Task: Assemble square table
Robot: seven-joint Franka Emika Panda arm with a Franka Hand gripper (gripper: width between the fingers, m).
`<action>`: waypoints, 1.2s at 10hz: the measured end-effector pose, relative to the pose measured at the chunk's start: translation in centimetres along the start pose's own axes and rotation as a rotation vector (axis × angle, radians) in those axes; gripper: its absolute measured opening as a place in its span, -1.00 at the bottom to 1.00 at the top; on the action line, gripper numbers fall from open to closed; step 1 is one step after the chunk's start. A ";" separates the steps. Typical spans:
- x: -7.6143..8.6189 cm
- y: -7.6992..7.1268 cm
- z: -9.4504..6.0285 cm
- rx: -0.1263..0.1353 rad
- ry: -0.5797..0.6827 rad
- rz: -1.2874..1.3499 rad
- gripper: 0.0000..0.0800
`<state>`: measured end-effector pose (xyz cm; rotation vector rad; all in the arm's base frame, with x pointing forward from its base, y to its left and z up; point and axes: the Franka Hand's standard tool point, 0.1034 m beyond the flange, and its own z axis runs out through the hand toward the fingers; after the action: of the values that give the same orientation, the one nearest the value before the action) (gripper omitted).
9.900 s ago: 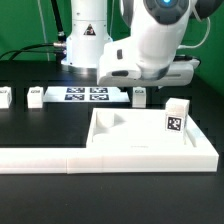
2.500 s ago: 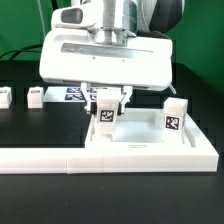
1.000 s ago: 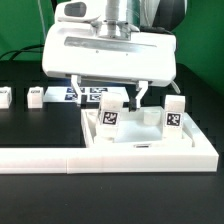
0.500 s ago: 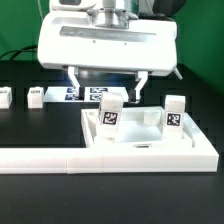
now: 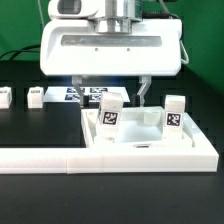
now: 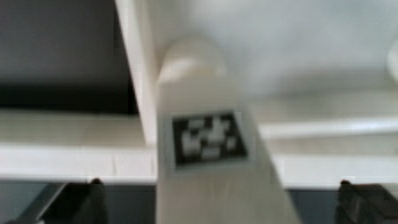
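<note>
End effector (image 5: 112, 95) jaws wide apart, gripping nothing, poised over tagged leg (image 5: 110, 115). Leg stands upright in tray (image 5: 150, 153), near its near corner at exterior view's left. Second leg (image 5: 176, 113) upright at right side. Tray sits on black tabletop (image 5: 40, 125).

Your end effector (image 5: 112, 95) points straight down below the wrist. Its two fingers (image 5: 146, 91) are spread wide and grip nothing, with the broad white hand body directly above them.
</note>
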<state>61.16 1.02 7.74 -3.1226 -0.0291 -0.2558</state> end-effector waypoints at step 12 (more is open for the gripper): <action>1.1 1.3 -0.5 0.021 -0.119 0.018 0.28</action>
<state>62.16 -0.23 8.44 -3.1116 -0.0049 -0.0684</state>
